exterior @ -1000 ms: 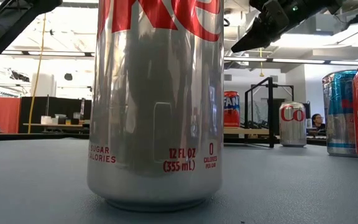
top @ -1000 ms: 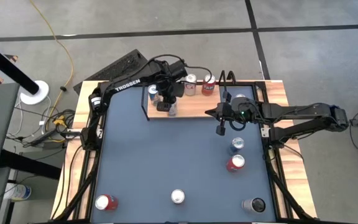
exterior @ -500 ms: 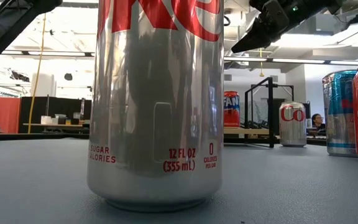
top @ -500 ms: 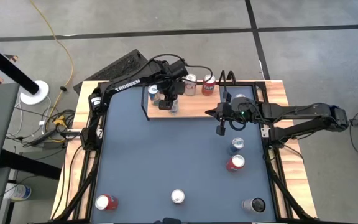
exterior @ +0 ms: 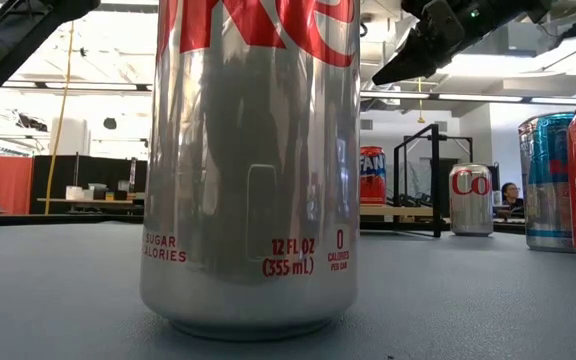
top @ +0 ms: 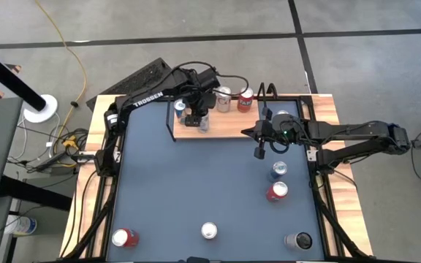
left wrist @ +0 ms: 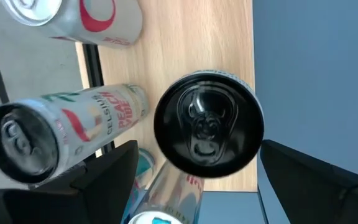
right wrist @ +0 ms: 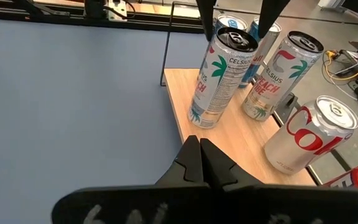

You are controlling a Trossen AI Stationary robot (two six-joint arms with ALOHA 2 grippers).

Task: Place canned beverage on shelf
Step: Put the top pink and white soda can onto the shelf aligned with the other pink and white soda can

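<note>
The shelf (top: 229,130) is a light-wood board in a black rail frame at the table's far edge. A tall white Celsius can with a black top (left wrist: 209,124) stands upright on its base on the board, and also shows in the right wrist view (right wrist: 219,78). My left gripper (top: 196,111) is open just above this can, one finger on either side of its top (right wrist: 235,38), with a gap on each side. My right gripper (top: 258,151) is shut and empty, above the table just right of the shelf's near edge.
Also on the shelf stand a peach Celsius can (right wrist: 278,74), a blue can (top: 180,108), a Diet Coke can (right wrist: 303,134) and a red can (top: 245,98). Loose cans stand on the tabletop: blue (top: 278,169), red (top: 277,191), silver (top: 209,231), red (top: 124,237), dark (top: 298,240).
My left gripper has drawn a little toward the table's far edge over the shelf. The black-topped can has stayed upright on the board. My right arm has kept still.
</note>
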